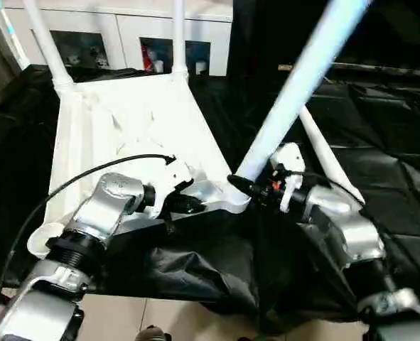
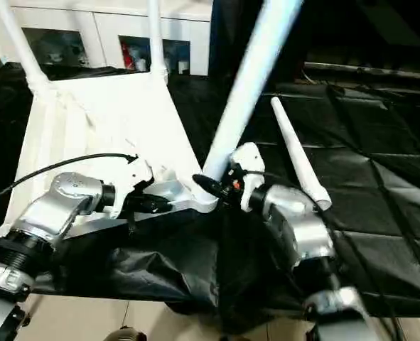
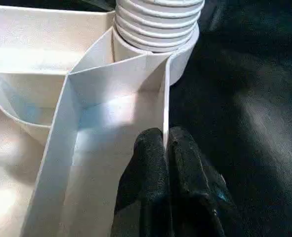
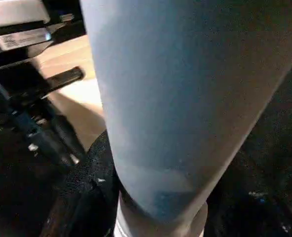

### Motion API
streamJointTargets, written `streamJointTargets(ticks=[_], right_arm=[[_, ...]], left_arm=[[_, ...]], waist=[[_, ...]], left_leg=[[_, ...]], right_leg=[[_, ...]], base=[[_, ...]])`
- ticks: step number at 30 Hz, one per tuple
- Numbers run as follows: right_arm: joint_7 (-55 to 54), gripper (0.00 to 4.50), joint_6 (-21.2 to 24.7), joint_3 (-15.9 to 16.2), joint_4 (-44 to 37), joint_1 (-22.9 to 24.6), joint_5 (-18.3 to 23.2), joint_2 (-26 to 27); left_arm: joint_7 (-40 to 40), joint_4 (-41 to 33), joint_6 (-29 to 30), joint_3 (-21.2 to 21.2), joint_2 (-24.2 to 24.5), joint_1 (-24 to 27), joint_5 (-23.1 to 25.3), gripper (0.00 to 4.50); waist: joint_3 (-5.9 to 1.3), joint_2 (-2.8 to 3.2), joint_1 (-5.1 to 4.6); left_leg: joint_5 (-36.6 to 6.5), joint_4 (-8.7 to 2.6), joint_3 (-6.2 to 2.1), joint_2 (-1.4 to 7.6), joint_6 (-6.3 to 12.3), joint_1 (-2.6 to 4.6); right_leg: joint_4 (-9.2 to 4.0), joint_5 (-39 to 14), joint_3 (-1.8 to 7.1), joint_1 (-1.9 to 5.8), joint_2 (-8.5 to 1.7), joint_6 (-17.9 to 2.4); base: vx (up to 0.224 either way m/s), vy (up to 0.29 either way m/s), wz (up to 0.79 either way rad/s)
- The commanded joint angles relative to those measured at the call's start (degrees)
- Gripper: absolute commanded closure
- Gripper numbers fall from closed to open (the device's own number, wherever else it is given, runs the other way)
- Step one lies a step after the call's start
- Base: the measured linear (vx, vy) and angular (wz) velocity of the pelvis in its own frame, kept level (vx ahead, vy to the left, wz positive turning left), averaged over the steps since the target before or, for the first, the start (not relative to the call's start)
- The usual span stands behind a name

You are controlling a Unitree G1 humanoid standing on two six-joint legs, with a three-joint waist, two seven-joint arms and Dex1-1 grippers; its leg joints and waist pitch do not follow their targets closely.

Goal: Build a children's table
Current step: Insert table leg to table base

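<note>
Right gripper (image 1: 239, 186): black fingers clenched around the base of a long white tapered plastic tube leg (image 1: 302, 82), which leans steeply outward from the near corner socket of the large white ribbed plastic table top (image 1: 124, 121).

Left gripper (image 3: 166, 148): pinched on a thin upright rib at the top's near edge, steadying it.

Table top: upside down on black sheeting (image 1: 380, 128); two legs (image 1: 46, 42) upright in the far sockets; one loose leg (image 2: 298, 156) lying beside the right arm.

Risk: the tilt suggests the threaded end may cross-thread or jam. The thin rib may flex and slip from the pinch, letting the top shift.
</note>
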Motion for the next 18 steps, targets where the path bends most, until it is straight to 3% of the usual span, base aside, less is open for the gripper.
streamJointTargets(ticks=[1,11,18], right_arm=[[3.5,2.6,3.9,4.5,4.3,1.7,-3.2,-0.8],[12.8,2.6,2.4,8.9,12.7,-4.4,-6.7,-2.9],[16.9,2.6,0.7,9.7,16.0,-6.4,-7.1,-2.7]], left_arm=[[-1.5,-2.3,-0.8,-0.1,1.0,-0.6,-0.1,4.5],[-8.6,-5.6,-2.7,-1.7,4.1,0.3,-1.7,4.5],[-11.8,-7.6,-3.7,-2.7,4.9,0.5,-2.7,4.5]], waist=[[-3.75,-0.07,0.24],[-3.32,-0.41,0.1],[-3.21,-0.7,0.05]], left_leg=[[-13.4,-4.45,-0.55,1.54,2.25,0.42],[-14.7,-4.76,-0.57,1.78,1.84,0.64],[-15.1,-4.93,-0.6,1.91,1.56,0.65]], right_leg=[[-4.55,-16.8,3.27,3.0,-4.45,-10.4],[-4.62,-18.3,3.36,2.65,-4.51,-10.5],[-4.5,-17.9,3.45,2.67,-4.61,-11.0]], base=[[0.0,0.0,0.0],[0.0,0.0,0.0],[0.0,0.0,0.0]])
